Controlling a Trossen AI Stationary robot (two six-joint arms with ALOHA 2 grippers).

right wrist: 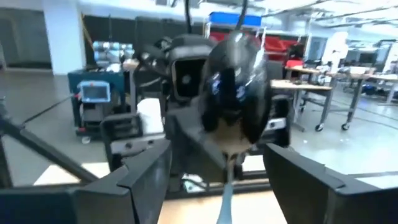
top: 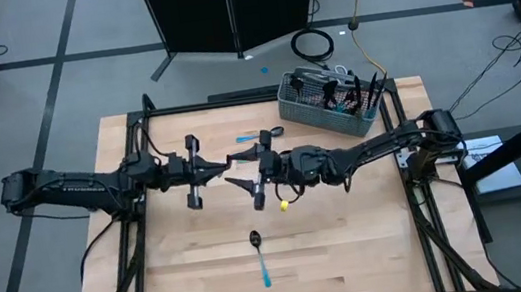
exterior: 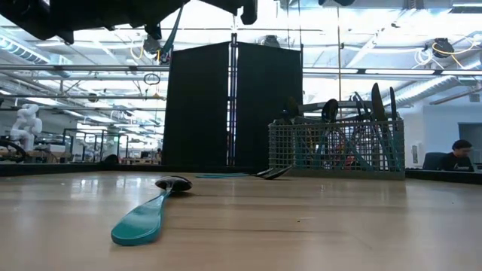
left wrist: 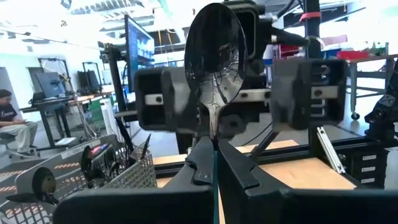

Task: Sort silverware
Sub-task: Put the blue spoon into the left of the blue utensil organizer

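**Two arms met over the table with one spoon between them**

The wooden table (top: pixel 197 275) filled the lower middle of the high view, and two dark arms reached in from its sides to meet at its middle. One grey wire-mesh basket (top: pixel 311 109) stood at the far right corner, with several dark utensil heads standing up in it; the count could not be told. The left gripper (top: pixel 226 166) had its fingers pressed together on a spoon's handle, whose bowl (left wrist: pixel 214 46) stood upright in its wrist view. The right gripper (top: pixel 241 181) faced it with fingers spread, the same spoon between them. Two more pieces lay loose: one spoon (top: pixel 260 257) near the front edge, and one blue-handled piece (top: pixel 261 135) beside the basket.
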